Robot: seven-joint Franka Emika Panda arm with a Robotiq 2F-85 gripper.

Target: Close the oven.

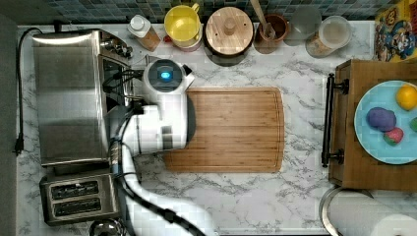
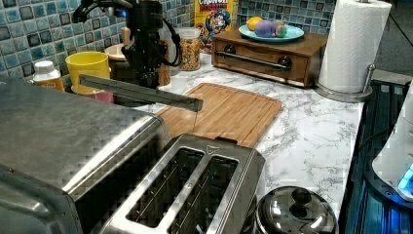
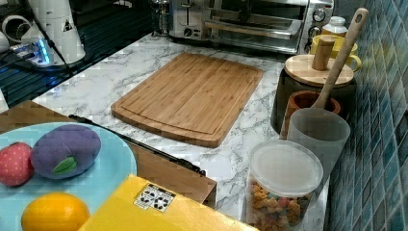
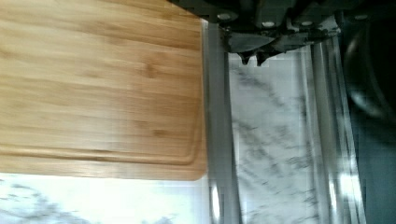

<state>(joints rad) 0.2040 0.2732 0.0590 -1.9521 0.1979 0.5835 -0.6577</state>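
The oven [image 1: 69,96] stands at the counter's [image 1: 305,196] left edge in the top view, door hanging open. The gripper [image 4: 252,57], fingertips pressed together, hovers over the door, beside the cutting board [image 1: 231,129]; toaster [image 1: 78,196] adjacent.

- The white, rounded Franka arm [image 1: 162,123] reaches up from the top view's bottom edge, wrist bent over.
- Its dark gripper [image 4: 252,57] points downward, the two fingertips [image 4: 245,57] drawn close together, nothing between them.
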